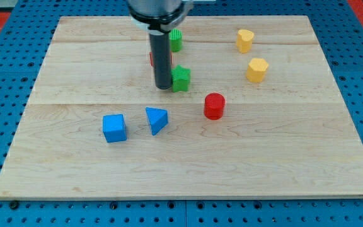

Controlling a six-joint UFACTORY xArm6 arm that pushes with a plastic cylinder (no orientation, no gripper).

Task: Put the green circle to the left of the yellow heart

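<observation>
The green circle [176,41] stands near the view's top centre, partly hidden behind my rod. The yellow heart [244,40] is to its right, near the top, with a wide gap between them. My tip [163,87] rests on the board below the green circle, touching or almost touching the left side of a green star [181,79].
A red block [151,59] peeks out from behind the rod's left side; its shape is hidden. A yellow hexagon [257,69] sits below the heart. A red cylinder [214,105] is at centre, with a blue cube [114,128] and a blue triangle [157,119] at lower left. All lie on the wooden board [295,157].
</observation>
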